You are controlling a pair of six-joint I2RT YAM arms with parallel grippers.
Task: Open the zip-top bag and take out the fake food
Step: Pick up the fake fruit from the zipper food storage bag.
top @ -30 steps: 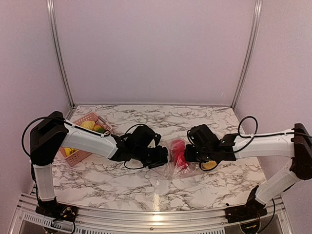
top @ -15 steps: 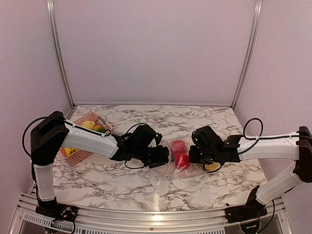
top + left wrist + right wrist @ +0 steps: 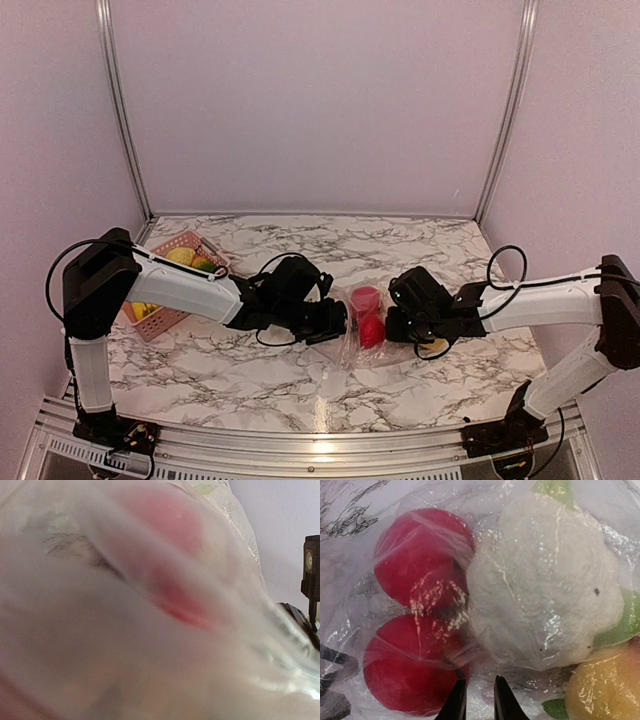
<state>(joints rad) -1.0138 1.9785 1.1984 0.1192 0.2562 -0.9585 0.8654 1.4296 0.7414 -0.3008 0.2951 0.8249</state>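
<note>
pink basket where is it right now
Top view: the pink basket sits at the far left of the table, partly hidden behind the left arm, well left of the bag.

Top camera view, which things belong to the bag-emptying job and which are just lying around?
Job: zip-top bag; red fake food and a white cauliflower piece inside it.
Lying about: pink basket holding yellow and green pieces; marble table.

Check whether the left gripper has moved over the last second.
No. The left gripper keeps the same gap to the pink basket, tips at the zip-top bag.
</note>
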